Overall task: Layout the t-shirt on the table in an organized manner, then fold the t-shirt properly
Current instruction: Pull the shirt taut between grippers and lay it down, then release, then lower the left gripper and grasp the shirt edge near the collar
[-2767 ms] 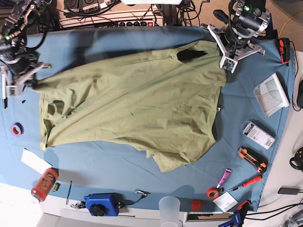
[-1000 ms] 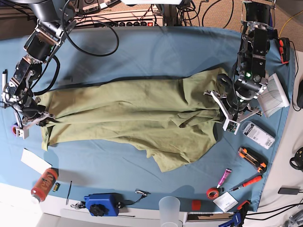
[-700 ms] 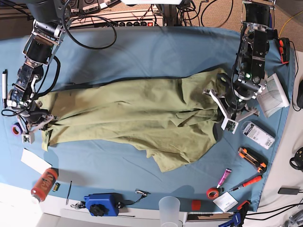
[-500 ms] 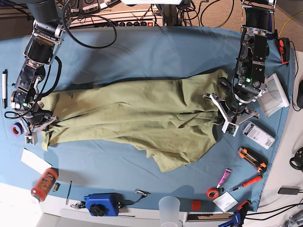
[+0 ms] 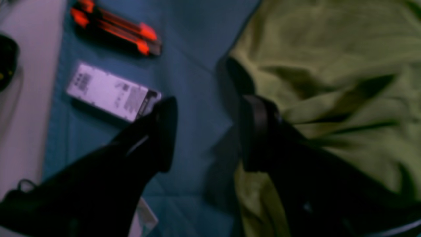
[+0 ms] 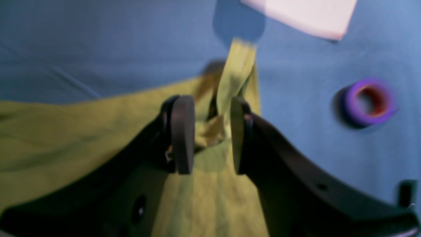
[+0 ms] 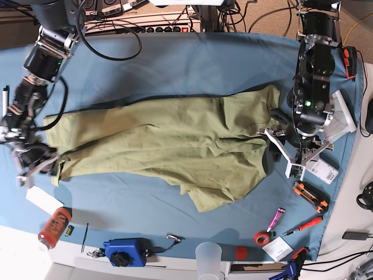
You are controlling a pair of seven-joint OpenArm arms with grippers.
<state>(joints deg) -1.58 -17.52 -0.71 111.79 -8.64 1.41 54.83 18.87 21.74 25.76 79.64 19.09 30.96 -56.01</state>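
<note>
The olive-green t-shirt (image 7: 169,143) lies crumpled and stretched sideways across the light-blue table (image 7: 175,64). In the base view my left gripper (image 7: 299,161) hangs just off the shirt's right edge. The left wrist view shows that gripper (image 5: 210,131) open, with bare blue cloth between its fingers and one finger (image 5: 258,131) at the edge of the t-shirt (image 5: 329,65). My right gripper (image 7: 32,168) is at the shirt's left end. Its jaws (image 6: 210,131) stand apart in the right wrist view, with a loose strip of t-shirt (image 6: 235,75) lying between them.
An orange box cutter (image 5: 115,28) and a white box (image 5: 111,92) lie right of the left gripper. A purple tape roll (image 6: 366,102) and a white paper (image 6: 302,13) lie beside the right gripper. A red can (image 7: 54,226), blue device (image 7: 123,251) and plastic cup (image 7: 208,256) line the front edge.
Both grippers have opened and let go of the shirt's ends. The left arm has drifted off the shirt toward the front right; the right gripper has shifted well forward.
</note>
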